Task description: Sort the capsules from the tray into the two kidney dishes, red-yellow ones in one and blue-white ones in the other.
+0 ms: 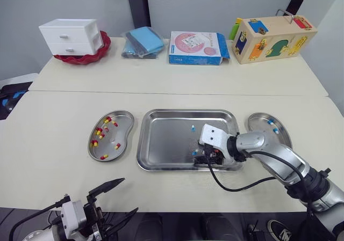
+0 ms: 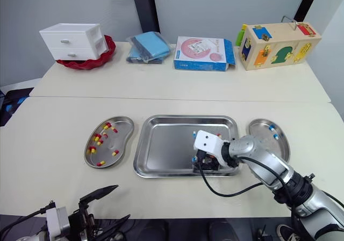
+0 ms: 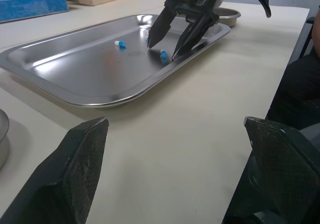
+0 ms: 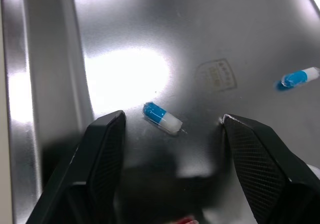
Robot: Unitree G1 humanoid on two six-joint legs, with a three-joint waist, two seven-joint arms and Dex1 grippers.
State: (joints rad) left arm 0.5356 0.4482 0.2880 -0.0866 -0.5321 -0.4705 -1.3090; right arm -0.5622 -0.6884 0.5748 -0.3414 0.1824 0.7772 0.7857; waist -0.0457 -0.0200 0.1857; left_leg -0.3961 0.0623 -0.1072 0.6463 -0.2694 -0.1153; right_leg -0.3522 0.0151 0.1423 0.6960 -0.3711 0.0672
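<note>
The steel tray (image 1: 161, 144) lies mid-table and holds two blue-white capsules. One capsule (image 4: 162, 118) rests near the tray's front edge, between the fingers of my right gripper (image 1: 207, 158), which is open and straddles it with its tips down at the tray floor. The other capsule (image 1: 192, 128) lies farther back. Several red-yellow capsules (image 1: 102, 131) lie in the left kidney dish (image 1: 124, 117). In the right kidney dish (image 1: 258, 117) are two blue-white capsules (image 1: 276, 130). My left gripper (image 1: 129, 195) hangs open and empty off the table's front edge, left of the tray.
Along the back stand a white drawer unit (image 1: 72, 37) on a red plate, a blue bundle (image 1: 144, 41), a flat blue-and-pink box (image 1: 196, 48) and a wooden toy box (image 1: 271, 37). A black cable (image 1: 236, 187) loops from my right wrist over the table's front.
</note>
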